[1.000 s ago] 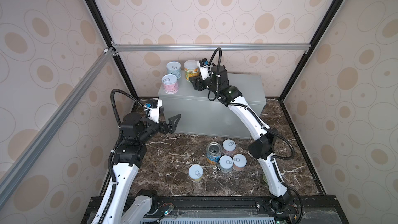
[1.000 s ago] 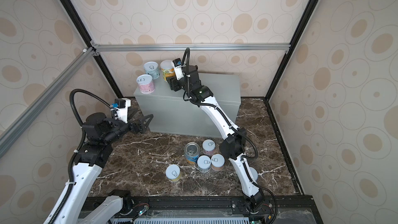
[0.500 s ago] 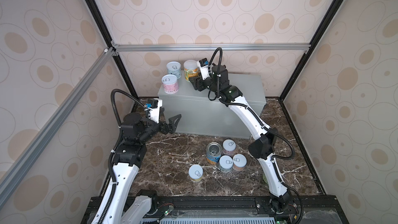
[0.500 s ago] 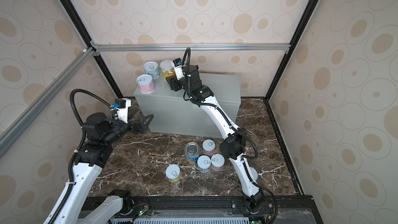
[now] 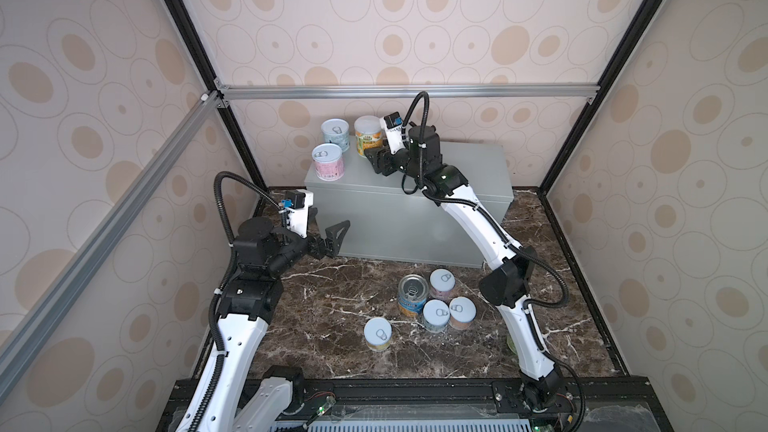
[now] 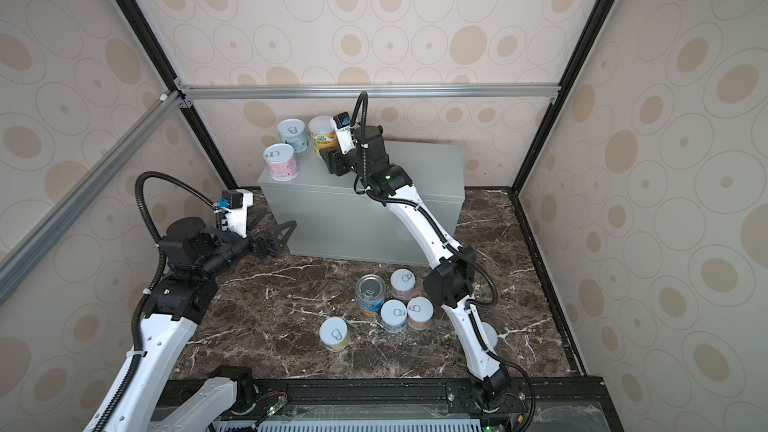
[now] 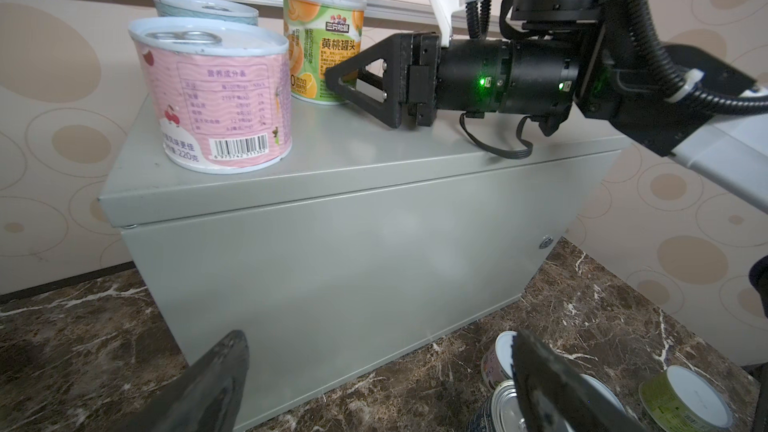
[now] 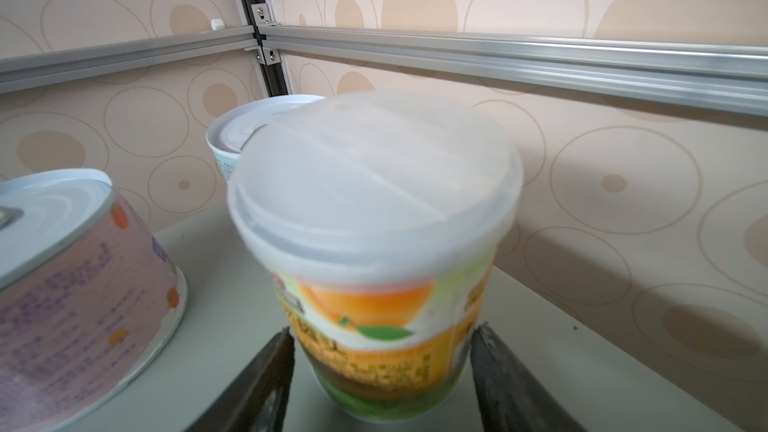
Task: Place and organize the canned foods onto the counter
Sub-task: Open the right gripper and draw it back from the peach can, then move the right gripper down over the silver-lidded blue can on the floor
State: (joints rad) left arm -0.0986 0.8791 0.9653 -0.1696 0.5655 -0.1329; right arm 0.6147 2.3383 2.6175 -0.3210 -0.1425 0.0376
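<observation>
While the peach can (image 5: 368,141) stands on the tabletop (image 5: 469,164) at eleven o'clock, flanked by my right hand (image 8: 380,338), gripped or freed I cannot tell, I would spread wide, then withdraw level, my left hand (image 5: 332,226) gaping open.

- Three cans (image 5: 337,141) are crowding the table's (image 5: 486,164) left end, and the right hand (image 5: 371,156) is flanking the peach can (image 5: 368,137) there.
- Past the right arm (image 5: 473,218), the table's top is lying bare.
- The left hand (image 5: 326,225), spread wide, is hanging over bare marble (image 5: 332,305) beside the table's front.
- Four cans (image 5: 435,312) are clustering mid-marble; one can (image 5: 377,333) is standing apart, room all round it.
</observation>
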